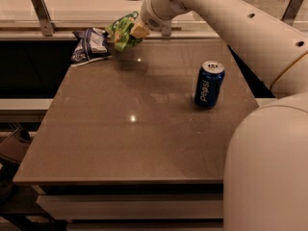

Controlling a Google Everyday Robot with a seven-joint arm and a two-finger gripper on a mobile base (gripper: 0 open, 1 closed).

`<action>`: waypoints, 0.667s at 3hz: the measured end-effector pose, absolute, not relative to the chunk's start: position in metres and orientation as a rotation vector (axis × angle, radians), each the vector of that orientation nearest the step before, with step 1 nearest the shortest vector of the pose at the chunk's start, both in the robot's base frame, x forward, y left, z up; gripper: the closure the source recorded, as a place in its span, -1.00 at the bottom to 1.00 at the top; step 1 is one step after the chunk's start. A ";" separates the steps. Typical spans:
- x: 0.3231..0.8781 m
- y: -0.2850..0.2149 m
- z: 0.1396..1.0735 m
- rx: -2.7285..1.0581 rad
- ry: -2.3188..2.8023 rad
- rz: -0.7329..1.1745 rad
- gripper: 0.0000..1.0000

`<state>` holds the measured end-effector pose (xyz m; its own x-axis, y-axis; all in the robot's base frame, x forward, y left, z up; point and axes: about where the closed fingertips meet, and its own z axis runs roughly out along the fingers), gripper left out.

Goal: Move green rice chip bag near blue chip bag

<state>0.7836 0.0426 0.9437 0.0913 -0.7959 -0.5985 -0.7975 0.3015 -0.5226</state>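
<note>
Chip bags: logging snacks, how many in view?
2. The blue chip bag lies at the far-left corner of the table; the green rice chip bag hangs in the gripper just right of it.

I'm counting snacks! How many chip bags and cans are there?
Chip bags: 2, the green rice chip bag held in the gripper over the table's far edge, and the blue chip bag
Cans: 1, the Pepsi can
Total: 3

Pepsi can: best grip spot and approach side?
Grip the Pepsi can across its round body at mid-height, probably side-on from the robot's side. It stands upright, well apart from both bags. The gripper is at the table's far left, shut on the green rice chip bag, so it would need to release that first.
</note>
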 end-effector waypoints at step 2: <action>0.786 0.048 0.898 -1.446 1.745 0.035 0.63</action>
<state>0.7865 0.0477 0.8978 0.0270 -0.7944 -0.6068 -0.8180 0.3314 -0.4702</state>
